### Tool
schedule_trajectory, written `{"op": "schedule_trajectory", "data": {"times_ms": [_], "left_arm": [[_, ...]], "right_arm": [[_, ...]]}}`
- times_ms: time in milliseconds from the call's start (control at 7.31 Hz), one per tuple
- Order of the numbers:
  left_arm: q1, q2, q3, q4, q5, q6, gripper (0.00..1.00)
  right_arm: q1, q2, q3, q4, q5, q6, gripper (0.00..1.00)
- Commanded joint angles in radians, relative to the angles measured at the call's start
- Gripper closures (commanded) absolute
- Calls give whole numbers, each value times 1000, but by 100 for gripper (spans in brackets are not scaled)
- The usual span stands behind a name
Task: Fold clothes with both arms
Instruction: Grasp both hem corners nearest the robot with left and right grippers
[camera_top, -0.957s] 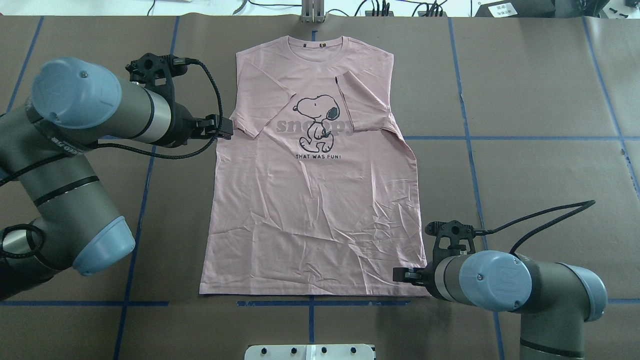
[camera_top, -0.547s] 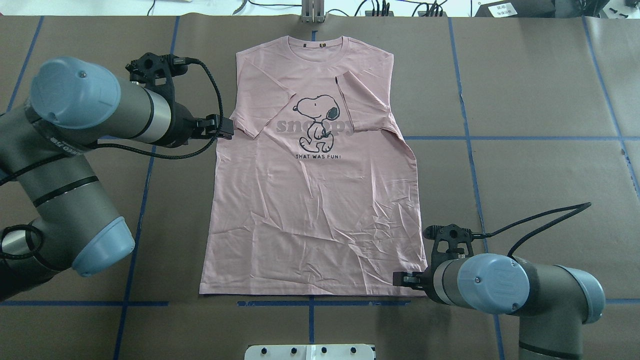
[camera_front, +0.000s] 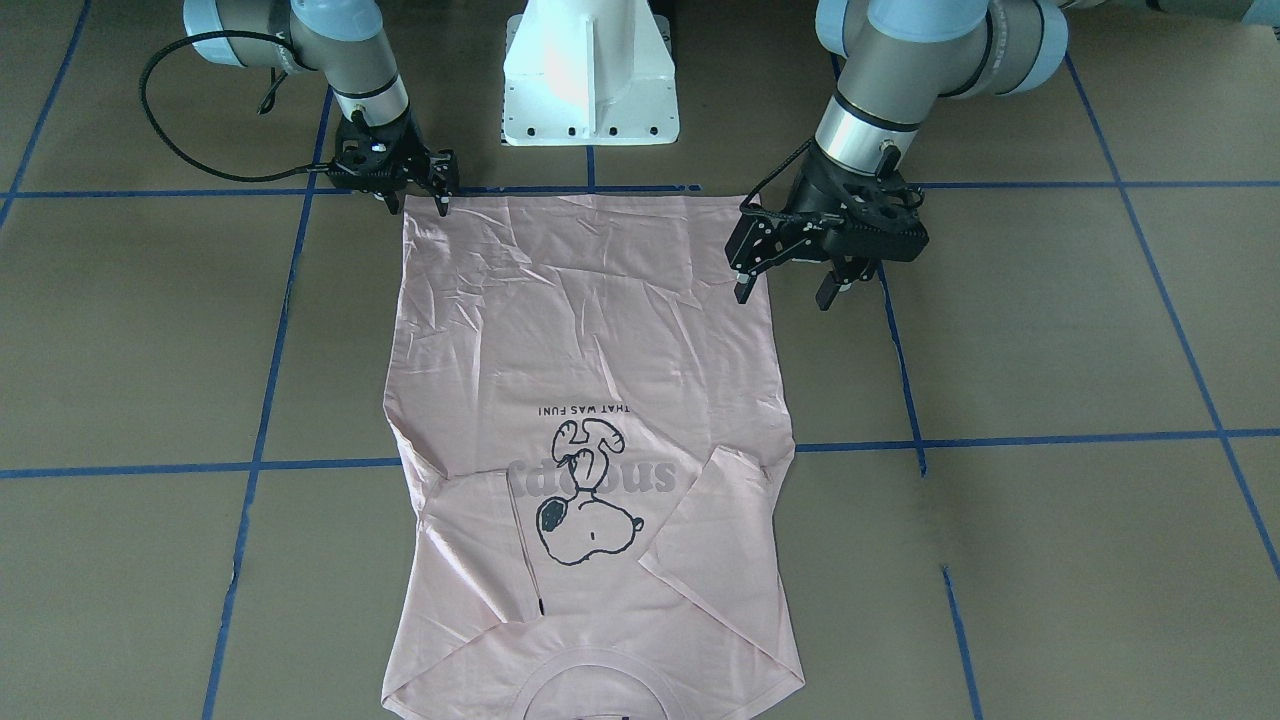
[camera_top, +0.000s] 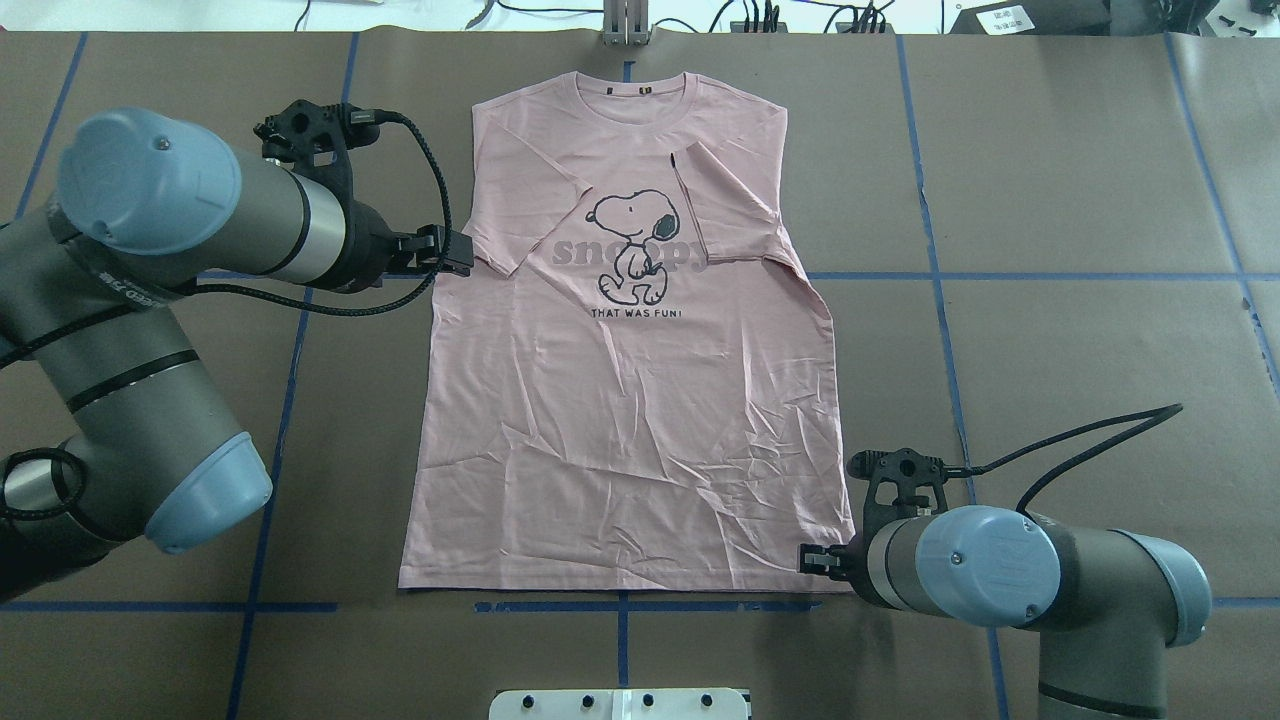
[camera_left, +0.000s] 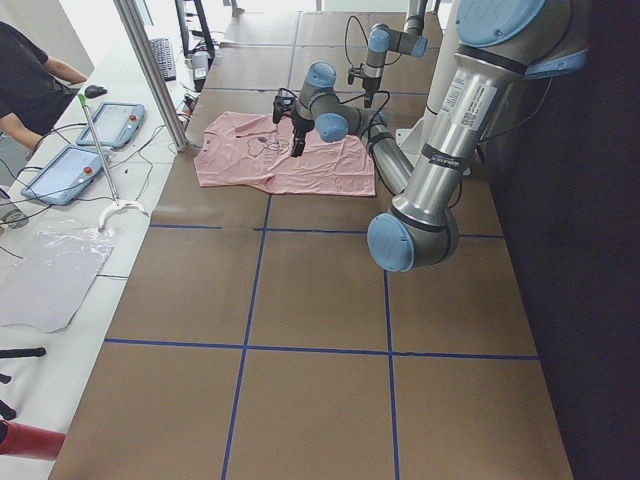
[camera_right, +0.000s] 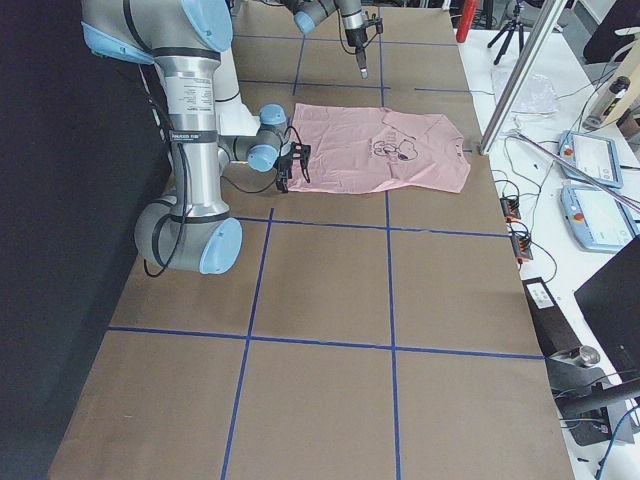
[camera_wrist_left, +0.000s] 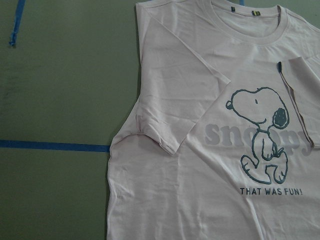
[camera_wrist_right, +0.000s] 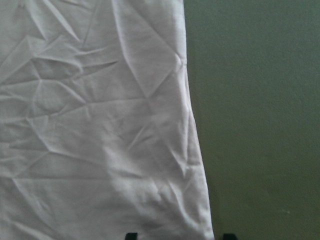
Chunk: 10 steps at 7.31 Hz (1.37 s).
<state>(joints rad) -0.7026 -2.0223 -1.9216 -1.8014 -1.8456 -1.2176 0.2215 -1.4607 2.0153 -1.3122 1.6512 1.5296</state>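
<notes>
T-shirt (camera_top: 620, 420) spread face-up across the middle of the desk (camera_top: 1050, 200), collar (camera_top: 632, 100) at the top of the overhead frame, hem toward the bottom. Already turned inward over the chest: left-side sleeve (camera_top: 520, 215) and right-side sleeve (camera_top: 735, 205), each reaching close to the lettering beside the dog print (camera_top: 632, 245). Seemingly done to square the body into a plain rectangle before any larger fold.

Down low at the hem corner (camera_top: 838, 582), lower right of the overhead frame and upper left of the front-facing one: the right gripper (camera_front: 418, 208). Closing, nothing held yet. In its wrist view, two fingertips (camera_wrist_right: 131, 236) spread along the bottom edge, one over cloth and the other over bare desk, straddling the side edge. Probably lined up that way to pinch the corner from outside.

Raised well above the cloth, beside the folded sleeve at middle left of the overhead frame: the left gripper (camera_front: 782, 297). Released and empty, jaws apart in the front-facing view, no fingers showing in its own wrist view. Apparently held high for a clear look at the shoulder edge before descending. One arm at each side, likely for two separate holds; which fold comes next, not clear.
</notes>
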Motion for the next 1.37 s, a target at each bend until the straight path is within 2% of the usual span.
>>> {"op": "schedule_trajectory", "data": {"times_ms": [0,273,547,684,957,1230], "left_arm": [[0,-3,-5,-1,-1,-2,0],[0,-1,-2,1,-1,-2,0],[5,11,4,22,-26,-10,0],[14,63,-16,25,-50,-46,0],[185,155,-92,28,-9,-266,0],[346,168,-105,77,101,-438,0]], "right_arm": [[1,0,5,2,1,0,100],[4,0,20,1,1,1,100],[12,-9,74,-1,2,1,100],[21,-10,86,-1,2,0,100],[44,-12,97,-1,25,-3,100],[64,-9,105,1,39,-17,100]]}}
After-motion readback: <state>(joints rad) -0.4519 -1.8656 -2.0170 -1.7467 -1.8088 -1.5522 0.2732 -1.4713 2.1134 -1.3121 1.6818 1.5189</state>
